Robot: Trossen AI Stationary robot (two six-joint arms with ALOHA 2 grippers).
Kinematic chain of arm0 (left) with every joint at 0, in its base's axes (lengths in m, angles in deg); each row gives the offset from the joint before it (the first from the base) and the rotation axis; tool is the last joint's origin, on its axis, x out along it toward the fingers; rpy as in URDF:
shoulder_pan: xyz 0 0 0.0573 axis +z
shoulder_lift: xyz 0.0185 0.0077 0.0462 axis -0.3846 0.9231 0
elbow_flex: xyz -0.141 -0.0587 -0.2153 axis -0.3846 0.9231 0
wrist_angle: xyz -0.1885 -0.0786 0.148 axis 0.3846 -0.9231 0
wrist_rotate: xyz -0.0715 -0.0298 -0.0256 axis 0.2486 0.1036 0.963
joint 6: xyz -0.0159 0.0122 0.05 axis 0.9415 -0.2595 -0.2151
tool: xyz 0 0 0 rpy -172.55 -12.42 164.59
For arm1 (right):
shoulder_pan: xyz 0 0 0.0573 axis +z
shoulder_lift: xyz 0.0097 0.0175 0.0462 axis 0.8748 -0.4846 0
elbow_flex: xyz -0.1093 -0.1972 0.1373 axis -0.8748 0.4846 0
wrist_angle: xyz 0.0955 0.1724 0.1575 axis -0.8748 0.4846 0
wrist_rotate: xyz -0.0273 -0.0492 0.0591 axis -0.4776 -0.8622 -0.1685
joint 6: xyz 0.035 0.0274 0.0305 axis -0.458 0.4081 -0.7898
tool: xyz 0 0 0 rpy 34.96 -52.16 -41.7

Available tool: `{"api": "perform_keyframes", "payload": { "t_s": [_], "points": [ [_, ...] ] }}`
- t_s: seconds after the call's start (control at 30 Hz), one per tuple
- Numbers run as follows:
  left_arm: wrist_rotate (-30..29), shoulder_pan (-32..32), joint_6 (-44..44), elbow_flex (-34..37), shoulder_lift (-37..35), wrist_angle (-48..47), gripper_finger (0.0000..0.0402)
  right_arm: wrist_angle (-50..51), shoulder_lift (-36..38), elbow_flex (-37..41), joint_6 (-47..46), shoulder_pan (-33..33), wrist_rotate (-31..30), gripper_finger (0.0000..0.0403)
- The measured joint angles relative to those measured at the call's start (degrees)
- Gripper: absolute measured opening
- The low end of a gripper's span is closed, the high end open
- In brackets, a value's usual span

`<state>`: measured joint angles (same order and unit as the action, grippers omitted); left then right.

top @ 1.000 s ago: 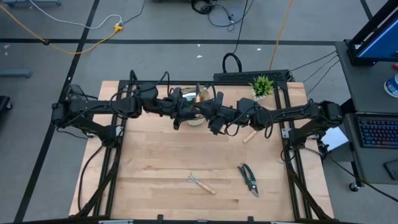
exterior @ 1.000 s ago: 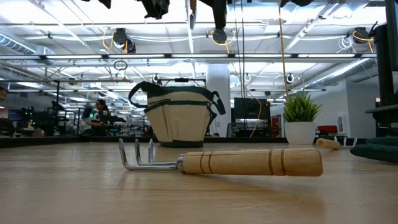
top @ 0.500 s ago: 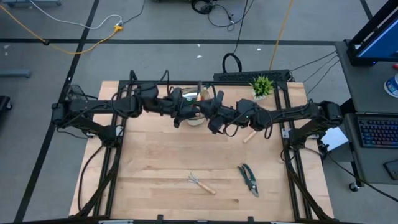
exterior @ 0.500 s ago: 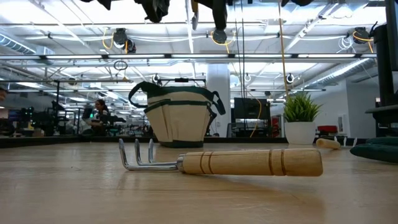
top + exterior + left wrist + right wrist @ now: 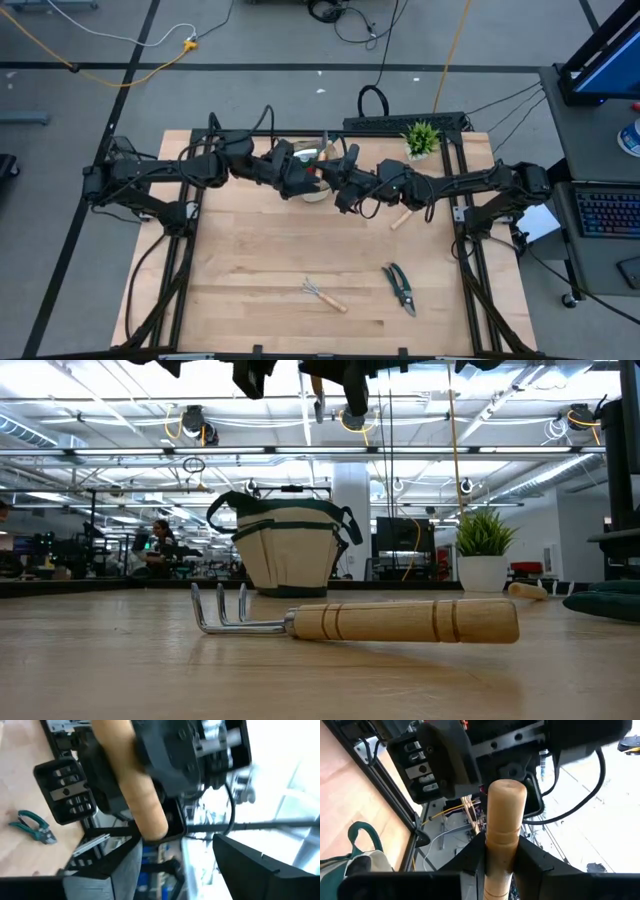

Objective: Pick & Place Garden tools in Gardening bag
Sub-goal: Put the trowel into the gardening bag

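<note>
Two dark arms meet over the table's far middle in the high view, the left gripper [image 5: 298, 178] and the right gripper [image 5: 343, 190] close together above the gardening bag [image 5: 314, 192], of which only a pale sliver shows beneath them. A small rake [image 5: 324, 295] and dark-handled pruning shears [image 5: 401, 288] lie apart on the near wood, a wooden-handled tool [image 5: 402, 218] lies under the right arm, and a spiky potted plant [image 5: 421, 139] stands at the far edge. From the low view, the rake [image 5: 355, 620] lies on its side up front, three silver tines bent upward, its pale handle ringed by dark grooves; behind it stands the beige bag [image 5: 288, 547] with dark green trim and loop handles. Seen from the left wrist, a tan wooden handle [image 5: 131, 785] crosses the other arm's dark body; whether the left fingers grip anything cannot be told. At the right wrist, two dark fingers [image 5: 532, 855] pinch an upright, round-topped wooden handle [image 5: 503, 824].
</note>
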<state>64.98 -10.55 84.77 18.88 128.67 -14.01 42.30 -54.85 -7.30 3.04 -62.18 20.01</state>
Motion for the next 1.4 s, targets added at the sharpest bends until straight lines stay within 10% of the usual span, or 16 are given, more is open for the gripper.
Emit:
{"api": "perform_keyframes", "payload": {
  "t_s": [0.8,1.4],
  "points": [
    [1.2,-3.3,-33.6,0.1,-3.3,-7.2,0.0264,2.9,0.7,0.0,-9.2,-2.2,-2.9,0.0062],
    [-36.3,-4.8,-52.6,0.0,-19.0,-45.9,0.0264,6.3,6.4,-0.1,-37.5,-7.9,3.8,0.0062]
  ]
}}
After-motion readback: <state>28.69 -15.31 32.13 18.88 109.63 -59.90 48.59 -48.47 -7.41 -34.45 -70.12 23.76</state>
